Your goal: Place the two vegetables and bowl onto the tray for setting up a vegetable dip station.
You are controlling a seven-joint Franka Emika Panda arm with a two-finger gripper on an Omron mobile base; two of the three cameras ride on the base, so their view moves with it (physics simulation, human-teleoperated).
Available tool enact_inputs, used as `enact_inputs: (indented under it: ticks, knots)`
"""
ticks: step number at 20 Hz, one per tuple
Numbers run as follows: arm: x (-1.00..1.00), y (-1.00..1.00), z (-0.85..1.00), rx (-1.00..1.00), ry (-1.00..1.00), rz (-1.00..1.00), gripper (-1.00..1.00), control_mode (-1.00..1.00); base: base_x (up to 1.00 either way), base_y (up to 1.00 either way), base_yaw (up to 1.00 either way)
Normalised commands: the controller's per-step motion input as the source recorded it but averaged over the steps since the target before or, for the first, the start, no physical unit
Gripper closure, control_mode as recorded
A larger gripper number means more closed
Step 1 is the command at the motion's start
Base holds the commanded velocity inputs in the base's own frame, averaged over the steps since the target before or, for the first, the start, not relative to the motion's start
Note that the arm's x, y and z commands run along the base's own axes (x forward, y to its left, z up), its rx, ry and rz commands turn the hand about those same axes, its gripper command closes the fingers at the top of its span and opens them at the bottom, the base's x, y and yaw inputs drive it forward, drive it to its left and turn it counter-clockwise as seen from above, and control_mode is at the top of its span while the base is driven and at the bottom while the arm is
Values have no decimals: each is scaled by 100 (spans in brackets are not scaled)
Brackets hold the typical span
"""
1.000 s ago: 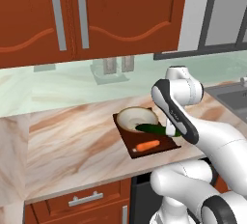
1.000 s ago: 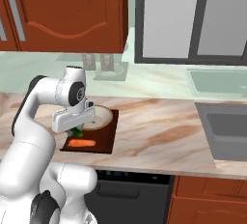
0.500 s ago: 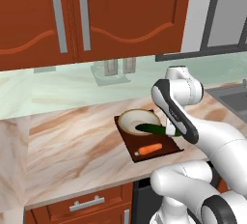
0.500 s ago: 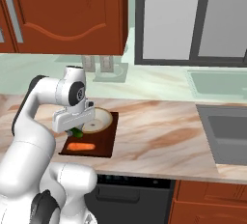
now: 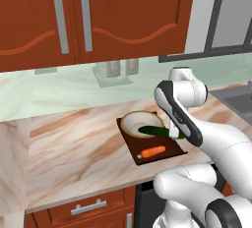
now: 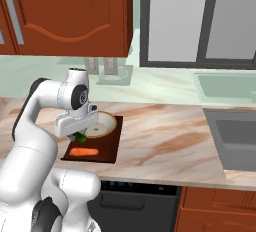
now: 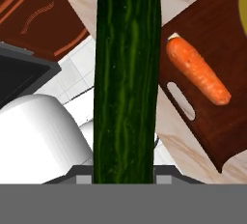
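Note:
My gripper (image 5: pixel 174 134) is shut on the dark green cucumber (image 5: pixel 154 131), which hangs just above the tray (image 5: pixel 172 146), its far end reaching over the bowl's rim. The tan bowl (image 5: pixel 141 122) sits on the back half of the dark brown tray. An orange carrot (image 5: pixel 153 151) lies on the front half. In the right base view the gripper (image 6: pixel 78 135) holds the cucumber (image 6: pixel 79 137) above the carrot (image 6: pixel 84 152), beside the bowl (image 6: pixel 103 124). The hand view looks along the cucumber (image 7: pixel 127 73), with the carrot (image 7: pixel 198 71) and the tray's slot handle (image 7: pixel 181 101) below.
Two shakers (image 5: pixel 121 69) stand on a holder against the back wall. A sink (image 6: pixel 239 141) is set into the counter to the right. Red-brown cabinets (image 5: pixel 98 15) hang above. The marble counter (image 5: pixel 74 143) stretches left of the tray.

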Motion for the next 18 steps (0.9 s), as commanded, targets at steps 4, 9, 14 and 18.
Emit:
enact_inputs:
  ticks: [4, 9, 14, 18]
  knots:
    - [0, 0, 0, 0, 0, 0, 100, 100, 0, 0, 0]
    - [0, 0, 0, 0, 0, 0, 100, 100, 0, 0, 0]
    - [-10, -8, 4, 0, 0, 8, 100, -100, 0, 0, 0]
    - [-22, -16, 7, -1, -4, 22, 100, -100, 0, 0, 0]
